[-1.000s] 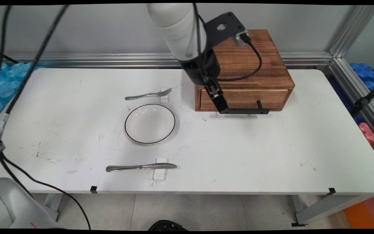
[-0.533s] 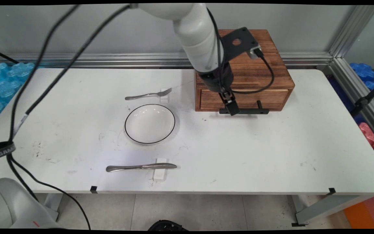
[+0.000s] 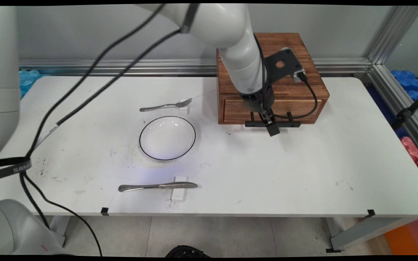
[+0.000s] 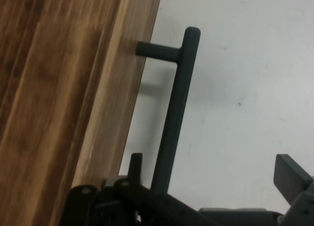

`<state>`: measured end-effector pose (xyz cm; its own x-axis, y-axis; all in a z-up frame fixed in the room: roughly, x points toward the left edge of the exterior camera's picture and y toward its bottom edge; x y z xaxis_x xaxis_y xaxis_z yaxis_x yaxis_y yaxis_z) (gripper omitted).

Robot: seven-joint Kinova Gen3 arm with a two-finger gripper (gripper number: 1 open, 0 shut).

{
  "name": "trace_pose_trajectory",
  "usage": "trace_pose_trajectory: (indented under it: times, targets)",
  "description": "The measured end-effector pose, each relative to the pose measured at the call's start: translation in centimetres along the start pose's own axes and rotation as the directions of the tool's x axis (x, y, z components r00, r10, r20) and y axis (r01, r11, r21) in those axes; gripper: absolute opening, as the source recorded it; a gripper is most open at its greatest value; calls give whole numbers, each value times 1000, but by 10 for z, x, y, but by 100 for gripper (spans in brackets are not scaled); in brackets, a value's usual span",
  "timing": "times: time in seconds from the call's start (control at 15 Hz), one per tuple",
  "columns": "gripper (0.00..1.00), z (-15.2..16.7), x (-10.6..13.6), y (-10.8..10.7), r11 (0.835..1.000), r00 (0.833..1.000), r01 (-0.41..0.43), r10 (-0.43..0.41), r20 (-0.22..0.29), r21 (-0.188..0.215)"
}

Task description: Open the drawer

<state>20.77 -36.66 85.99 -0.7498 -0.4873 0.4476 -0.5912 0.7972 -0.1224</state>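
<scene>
The claw (image 3: 271, 127) hangs released, its fingers straddling the drawer's black handle (image 4: 172, 118).

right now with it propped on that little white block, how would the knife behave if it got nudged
The knife would probably pivot or slip off the white block, since only its blade end rests there. It looks like solid polished metal, so likely stiff, rather heavy for its size, and slippery. Lying flat, it seems unlikely to roll.

1 box (image 3: 272, 78), plate (image 3: 167, 137), fork (image 3: 165, 106), knife (image 3: 157, 186).
</scene>
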Motion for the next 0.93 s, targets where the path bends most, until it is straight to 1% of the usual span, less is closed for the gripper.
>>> trace_pose_trajectory:
  times: [0.13, 0.4, 0.6, 0.93]
  targets:
    - [100, 16, 5, -1, 1000, 1000, -14, 14, 3, -5]
    - [100, 43, 12, -1, 998, 999, -52, 53, 15, -27]
    - [100, 59, 15, -2, 996, 997, -77, 78, 25, -42]
    - [100, 78, 18, -4, 993, 993, -105, 108, 43, -55]
